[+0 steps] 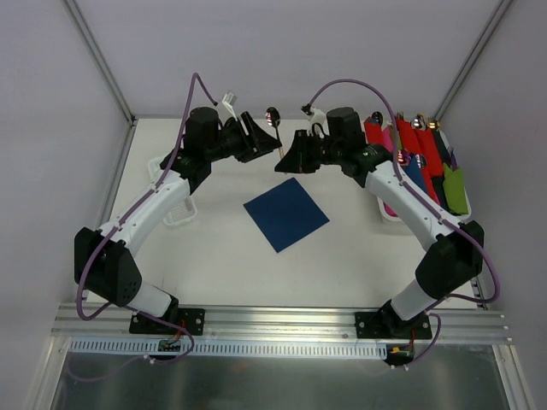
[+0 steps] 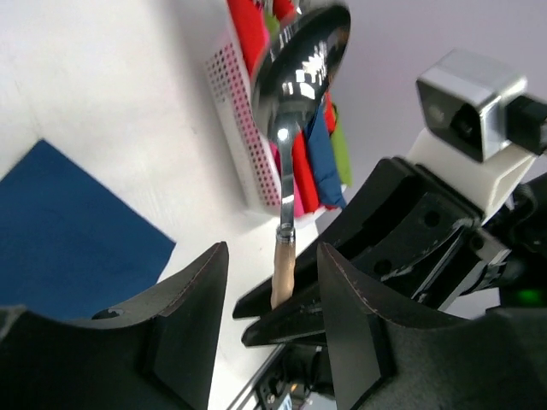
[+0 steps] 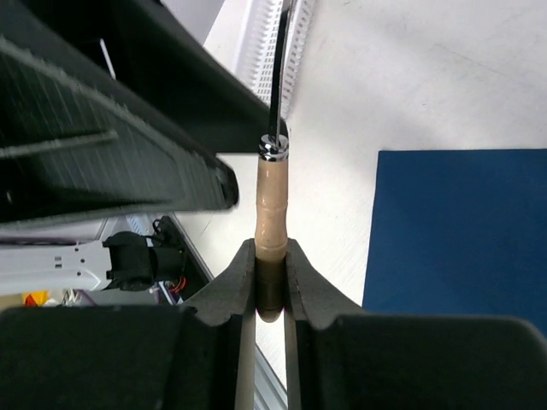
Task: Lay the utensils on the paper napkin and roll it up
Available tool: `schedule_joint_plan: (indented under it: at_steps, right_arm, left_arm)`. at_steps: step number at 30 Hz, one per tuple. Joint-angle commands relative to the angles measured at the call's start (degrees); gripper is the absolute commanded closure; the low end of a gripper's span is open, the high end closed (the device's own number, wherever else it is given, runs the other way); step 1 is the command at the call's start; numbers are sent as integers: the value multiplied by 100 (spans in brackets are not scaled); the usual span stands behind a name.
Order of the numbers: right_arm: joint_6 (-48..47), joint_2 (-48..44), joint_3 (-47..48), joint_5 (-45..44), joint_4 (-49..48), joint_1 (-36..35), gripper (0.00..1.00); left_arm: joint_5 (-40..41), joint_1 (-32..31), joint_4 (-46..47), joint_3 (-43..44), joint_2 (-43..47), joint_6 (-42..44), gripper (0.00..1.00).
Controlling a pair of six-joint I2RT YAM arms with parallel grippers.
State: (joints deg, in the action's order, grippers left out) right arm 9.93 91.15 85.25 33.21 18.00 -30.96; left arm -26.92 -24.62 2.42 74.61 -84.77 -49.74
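My right gripper is shut on the tan handle of the spoon and holds it upright in the air, shiny bowl up, behind the napkin. In the right wrist view the handle is pinched between the fingers of that gripper. My left gripper is open right beside the spoon. In the left wrist view the spoon shows between that gripper's spread fingers, untouched. The navy paper napkin lies flat and bare on the table; it also shows in the wrist views. The second utensil is out of view.
A white perforated tray at the right holds several red, pink, blue and green rolls with utensil tips; it also shows in the left wrist view. A small white basket stands under the left arm.
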Motion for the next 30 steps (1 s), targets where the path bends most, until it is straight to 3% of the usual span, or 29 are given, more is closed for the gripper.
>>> schedule_joint_plan:
  at_steps: [1,9,14,19,24,30]
  right_arm:
    - [167,-239,123,-596,-52,-129,100]
    - [123,-230,167,-755,28,-244,100]
    - [96,-230,185,-772,28,-305,100]
    - [53,-212,220,-720,28,-340,100]
    - [17,-186,220,-720,46,-376,100]
    - [-53,-203,255,-676,55,-419,100]
  left_arm:
    - [424,-192,-593,264,154,359,54]
    - [617,-306,-795,440,101,456,59]
    - [652,-306,-822,484,101,474,73]
    - [670,-306,-830,511,75,500,75]
    - [653,-324,-830,555,40,500,68]
    - [697,-333,-839,590,-4,517,79]
